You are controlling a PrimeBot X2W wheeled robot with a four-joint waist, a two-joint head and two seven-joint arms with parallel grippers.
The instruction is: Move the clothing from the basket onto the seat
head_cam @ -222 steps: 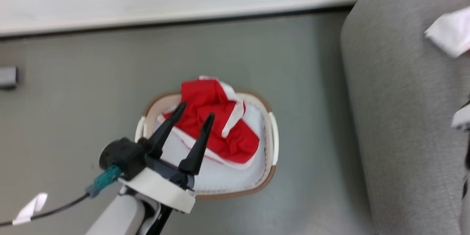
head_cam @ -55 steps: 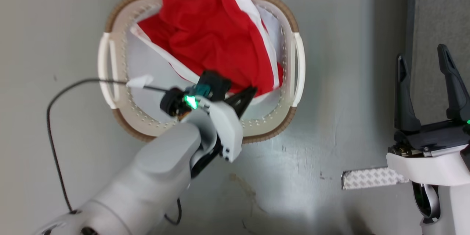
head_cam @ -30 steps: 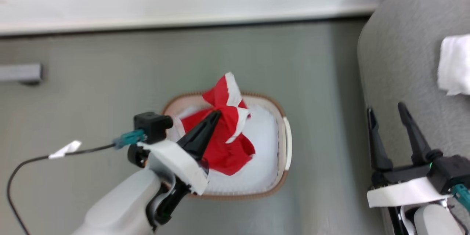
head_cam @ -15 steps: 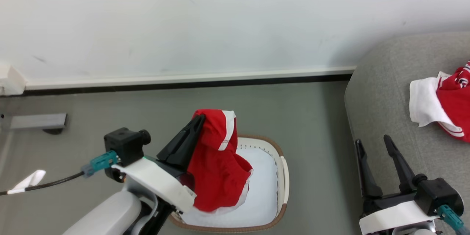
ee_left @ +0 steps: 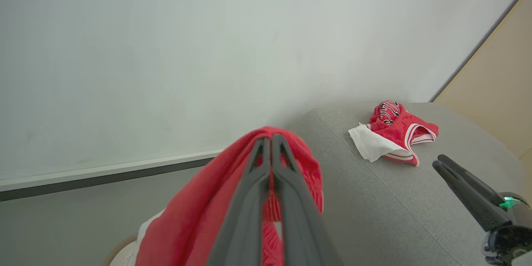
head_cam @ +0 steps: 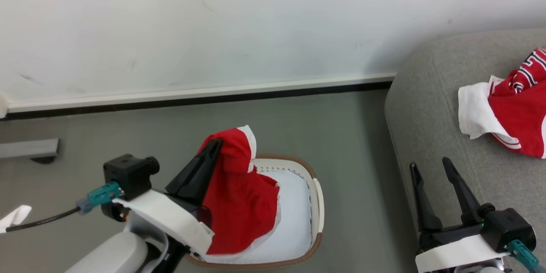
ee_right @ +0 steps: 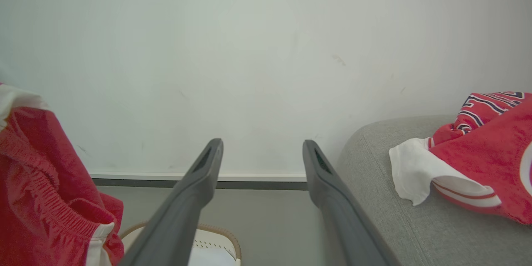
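grip: my left gripper (head_cam: 215, 147) is clamped shut on a fold of a red garment (head_cam: 241, 204), which hangs from the fingertips above the basket (head_cam: 318, 207); whether its lower hem touches the white lining, i cannot tell.
spare hand: my right gripper (head_cam: 429, 164) stands with jaws spread wide, holding nothing, at the near edge of the seat (head_cam: 426, 106).
already across: a second red-and-white garment (head_cam: 512, 119) lies crumpled on the seat cushion, well apart from the basket.
risk, slip: the hold looks like a thin pinch near the waistband; i judge that a quick swing could pull the cloth free and drop it on the floor (head_cam: 349, 136) between basket and seat.
risk, snag: moving sideways before lifting clear could catch the hem on the basket rim and drag the basket.
in the way: my own right gripper sits between the load and the cushion, so the cloth could drape over its fingers; the seat's rounded side also rises beside the basket.
around: a white wall (head_cam: 256, 30), a dark baseboard (head_cam: 213, 99), a grey block (head_cam: 25, 148) at the far left, and a black cable (head_cam: 42, 222) trailing from my left wrist.
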